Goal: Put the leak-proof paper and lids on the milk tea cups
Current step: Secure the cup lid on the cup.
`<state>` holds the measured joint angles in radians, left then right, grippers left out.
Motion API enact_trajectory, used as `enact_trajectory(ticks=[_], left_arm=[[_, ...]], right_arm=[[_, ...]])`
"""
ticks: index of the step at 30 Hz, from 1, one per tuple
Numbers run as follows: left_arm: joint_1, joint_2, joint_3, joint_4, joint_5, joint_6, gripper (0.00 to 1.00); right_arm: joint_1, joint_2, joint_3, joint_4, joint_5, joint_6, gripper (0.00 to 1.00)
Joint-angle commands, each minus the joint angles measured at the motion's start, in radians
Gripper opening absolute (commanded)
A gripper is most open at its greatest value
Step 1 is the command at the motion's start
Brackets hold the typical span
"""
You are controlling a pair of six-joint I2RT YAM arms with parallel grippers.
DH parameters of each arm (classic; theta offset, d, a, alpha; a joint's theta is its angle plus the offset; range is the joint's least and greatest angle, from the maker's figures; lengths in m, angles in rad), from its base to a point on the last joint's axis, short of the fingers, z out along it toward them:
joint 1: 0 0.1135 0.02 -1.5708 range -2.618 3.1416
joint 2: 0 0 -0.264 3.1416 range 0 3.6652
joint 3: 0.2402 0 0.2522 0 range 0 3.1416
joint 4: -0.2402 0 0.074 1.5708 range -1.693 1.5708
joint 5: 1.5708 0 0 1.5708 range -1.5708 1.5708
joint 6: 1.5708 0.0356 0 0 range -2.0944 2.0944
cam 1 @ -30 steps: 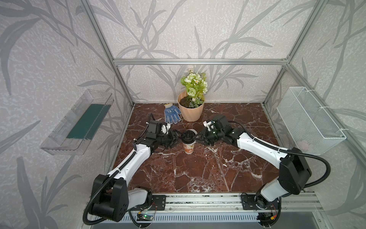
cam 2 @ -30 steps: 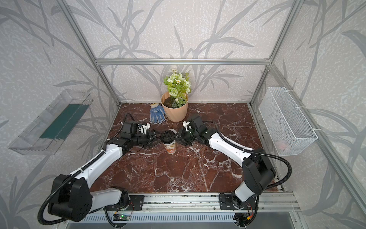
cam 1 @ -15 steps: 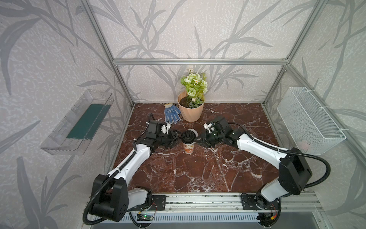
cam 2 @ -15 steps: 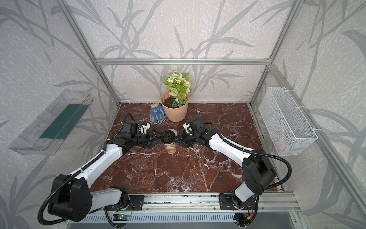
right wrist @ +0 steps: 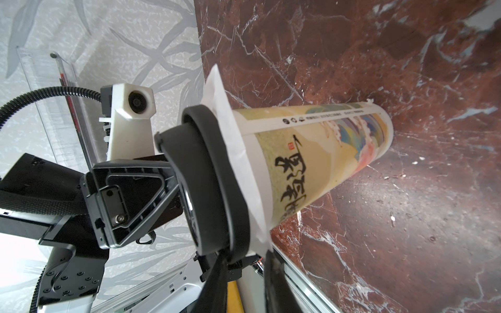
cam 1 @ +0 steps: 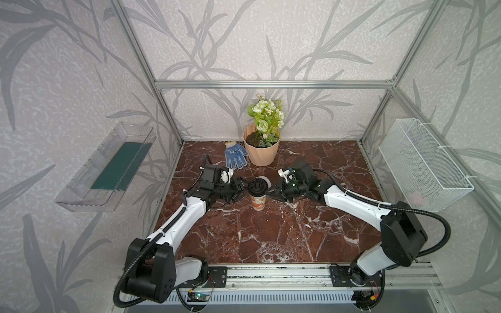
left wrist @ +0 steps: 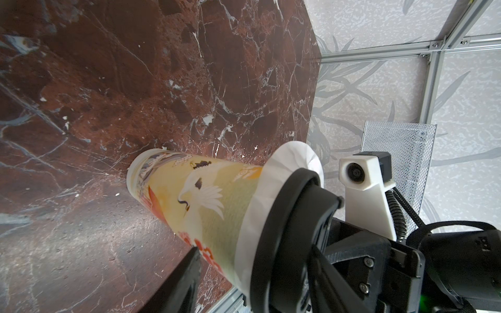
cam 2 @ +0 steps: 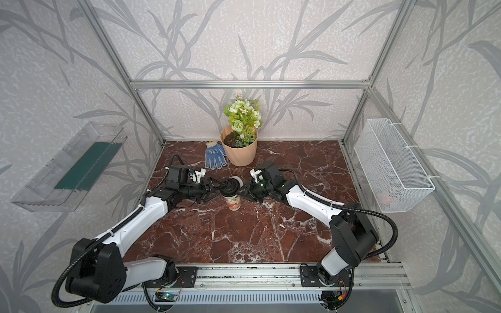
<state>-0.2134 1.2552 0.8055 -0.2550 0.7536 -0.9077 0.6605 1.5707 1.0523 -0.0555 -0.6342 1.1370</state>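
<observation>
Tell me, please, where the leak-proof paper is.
In the wrist views, the leak-proof paper is draped over the rim of the cup under the black lid, mid-table in front of the flower pot.

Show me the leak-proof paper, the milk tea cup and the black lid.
leak-proof paper [left wrist: 294, 157]: left wrist view, on its crinkled edge.
milk tea cup [left wrist: 206, 208]: left wrist view, on its printed side.
black lid [right wrist: 217, 176]: right wrist view, on its outer ring.

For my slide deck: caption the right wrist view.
Tall printed white paper cup with a crinkled white round paper sheet pinched under a black domed plastic lid.
</observation>
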Motion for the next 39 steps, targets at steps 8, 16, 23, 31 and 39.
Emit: enact_trajectory(ticks=[8,16,23,31,39], left_arm=[[-0.004,0.051,-0.031,-0.181,-0.077,0.029,0.59],[-0.004,0.057,-0.029,-0.188,-0.082,0.033,0.59],[-0.004,0.062,-0.029,-0.196,-0.088,0.038,0.59],[-0.004,0.061,-0.023,-0.203,-0.088,0.044,0.59],[-0.004,0.061,-0.023,-0.207,-0.085,0.049,0.59]], right_arm=[[-0.012,0.056,-0.082,-0.048,0.034,0.003,0.18],[-0.012,0.083,-0.104,-0.066,0.051,-0.010,0.16],[-0.016,0.091,-0.116,-0.096,0.073,-0.018,0.16],[-0.028,-0.038,-0.047,-0.013,0.018,-0.109,0.22],[-0.060,-0.053,0.071,-0.130,-0.027,-0.260,0.23]])
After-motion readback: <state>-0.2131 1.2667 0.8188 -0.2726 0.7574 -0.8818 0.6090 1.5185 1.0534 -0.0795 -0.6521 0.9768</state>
